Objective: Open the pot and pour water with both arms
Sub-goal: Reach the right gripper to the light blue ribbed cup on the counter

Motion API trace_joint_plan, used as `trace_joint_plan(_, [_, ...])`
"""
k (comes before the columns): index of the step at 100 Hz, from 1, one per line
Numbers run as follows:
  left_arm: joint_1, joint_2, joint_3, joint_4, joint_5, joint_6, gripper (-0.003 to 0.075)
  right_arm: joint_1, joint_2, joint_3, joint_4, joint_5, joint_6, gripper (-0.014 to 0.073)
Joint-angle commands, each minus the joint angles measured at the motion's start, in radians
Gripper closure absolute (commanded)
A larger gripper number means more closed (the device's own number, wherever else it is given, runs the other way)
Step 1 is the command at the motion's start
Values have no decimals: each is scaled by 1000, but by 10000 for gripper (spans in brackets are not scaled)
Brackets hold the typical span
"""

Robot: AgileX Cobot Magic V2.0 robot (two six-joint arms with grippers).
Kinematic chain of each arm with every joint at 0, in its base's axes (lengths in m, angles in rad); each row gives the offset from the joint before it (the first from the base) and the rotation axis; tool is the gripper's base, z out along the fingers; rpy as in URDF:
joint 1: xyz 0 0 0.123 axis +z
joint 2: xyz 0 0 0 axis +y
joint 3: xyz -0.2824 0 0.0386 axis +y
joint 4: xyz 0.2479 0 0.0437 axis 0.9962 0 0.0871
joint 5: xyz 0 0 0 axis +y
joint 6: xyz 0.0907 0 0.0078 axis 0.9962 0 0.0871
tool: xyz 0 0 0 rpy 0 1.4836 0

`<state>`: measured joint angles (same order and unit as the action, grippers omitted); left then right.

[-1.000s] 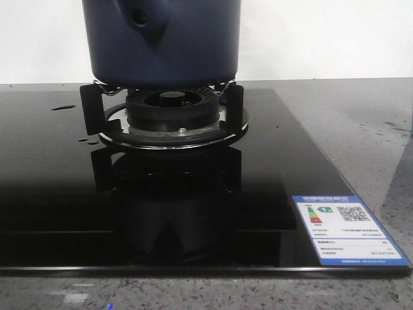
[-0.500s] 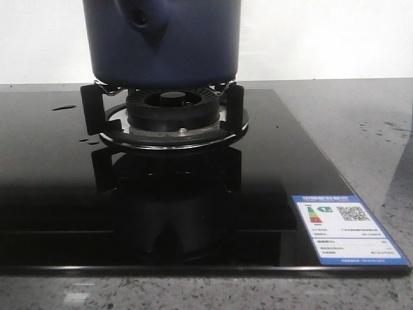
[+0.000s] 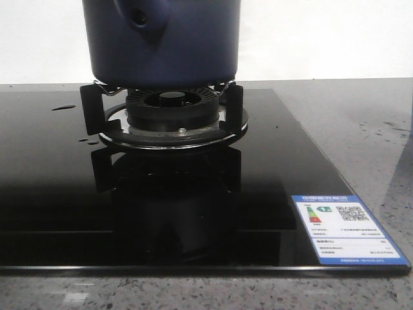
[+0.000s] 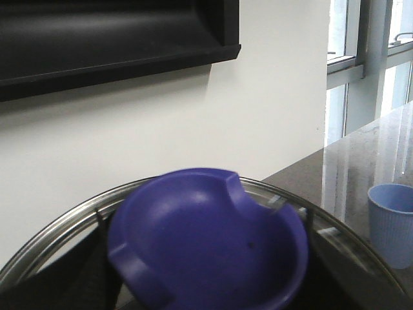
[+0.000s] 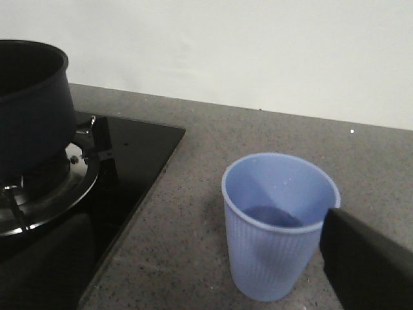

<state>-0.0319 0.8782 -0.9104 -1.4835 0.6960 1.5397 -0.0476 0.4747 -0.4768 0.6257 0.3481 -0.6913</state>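
The dark navy pot [image 3: 161, 42] stands on the burner, its side nub [image 3: 141, 18] facing the front camera. The right wrist view shows the pot [image 5: 29, 110] with its top uncovered. A glass lid with a steel rim [image 4: 58, 223] and a blue knob [image 4: 206, 242] fills the left wrist view, held up in front of the wall. My left gripper [image 4: 204, 265] is shut on that knob, its fingers mostly hidden. My right gripper [image 5: 213, 300] is open, one dark finger [image 5: 368, 268] beside the pale blue cup [image 5: 274, 258]. Neither gripper appears in the front view.
The burner and its pot supports [image 3: 171, 116] sit on a black glass stovetop [image 3: 51, 194] with a blue energy label [image 3: 348, 229]. Speckled stone counter [image 3: 361, 129] lies to the right. The cup [image 4: 392, 223] holds a little water. A dark range hood [image 4: 97, 39] hangs above.
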Motion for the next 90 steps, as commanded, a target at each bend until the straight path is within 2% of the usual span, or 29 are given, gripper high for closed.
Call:
trace_joint_plan(1, [4,-11,-33,-109,-17,-11,429,-6,-8,23,7,-115,1,-31])
trace_joint_plan(16, [4,-11,-33,-126,-17,-11,429,-6,0,86,93,-213,1,-31])
trace_joint_plan(31, [-14,-11,-33,-126,-17,-9,429,-6,43,91,153,-218,1,-31])
trace_joint_plan(65, [-42,-11,-33,-126,-17,-5,429,5,196,91,156,-348,1,-31])
trace_joint_plan(90, [-42,-11,-33,-126,-16,-5,429,96,312,91,154,-480,1,-31])
